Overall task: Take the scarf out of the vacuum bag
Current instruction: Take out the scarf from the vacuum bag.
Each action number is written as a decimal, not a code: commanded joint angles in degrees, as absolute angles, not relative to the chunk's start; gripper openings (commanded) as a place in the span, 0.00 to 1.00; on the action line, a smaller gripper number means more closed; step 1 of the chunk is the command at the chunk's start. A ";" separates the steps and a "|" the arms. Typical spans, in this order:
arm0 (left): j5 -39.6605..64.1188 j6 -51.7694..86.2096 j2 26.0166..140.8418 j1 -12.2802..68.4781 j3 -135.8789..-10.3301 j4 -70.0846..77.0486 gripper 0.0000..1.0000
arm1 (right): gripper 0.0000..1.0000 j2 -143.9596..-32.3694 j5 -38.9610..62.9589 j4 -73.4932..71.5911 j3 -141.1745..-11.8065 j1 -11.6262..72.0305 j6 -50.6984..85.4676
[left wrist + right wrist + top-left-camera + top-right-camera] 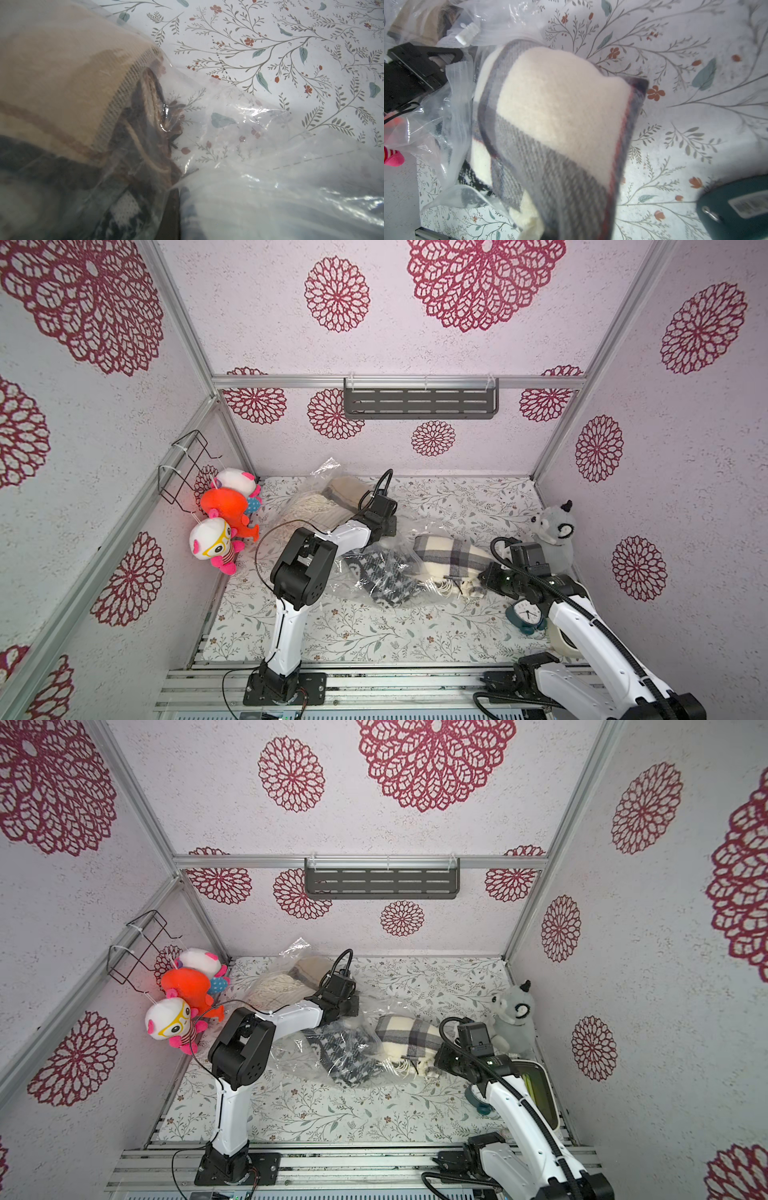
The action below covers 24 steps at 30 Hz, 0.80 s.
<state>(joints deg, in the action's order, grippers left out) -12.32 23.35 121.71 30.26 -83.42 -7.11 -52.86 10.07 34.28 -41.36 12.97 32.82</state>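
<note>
Top views: left tool, centre frame, is clamped narrow on a fold of the vacuum bag, probably to anchor it. Right tool, right of centre, pinches the fringed end of the plaid scarf. The scarf is mostly outside the bag, far end at its mouth.

Left wrist: bunched film, other folded scarves inside.

Right wrist: scarf hangs bare, near the lens.

Room: open table in the lower frame. Clock is just beside the right arm, a snag risk.

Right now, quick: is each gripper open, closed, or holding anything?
Left gripper: closed, pinching the plastic bag.
Right gripper: closed on the fringed end of the plaid scarf.
</note>
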 commanded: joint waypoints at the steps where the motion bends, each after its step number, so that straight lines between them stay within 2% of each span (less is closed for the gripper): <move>1: -16.54 22.72 117.92 25.43 -81.86 -7.12 0.00 | 0.00 -50.35 4.26 39.05 -45.04 11.58 31.05; 6: -16.56 23.04 113.37 21.89 -76.34 -4.04 0.00 | 0.00 -57.64 9.62 31.01 -35.17 9.78 30.45; 10: -16.15 22.24 109.69 19.16 -74.49 -4.79 0.00 | 0.00 -56.67 5.32 30.41 -33.41 5.83 30.34; 14: -13.46 22.80 107.37 16.98 -72.95 -3.79 0.00 | 0.00 -63.34 -1.09 30.51 -36.65 4.90 30.11; 19: -15.33 22.33 105.21 16.95 -72.47 -4.72 0.00 | 0.00 -75.71 -6.43 29.56 -43.14 1.19 28.36; 24: -14.39 22.06 102.62 16.75 -72.32 -4.95 0.00 | 0.00 -80.77 -11.78 30.73 -50.44 0.00 27.22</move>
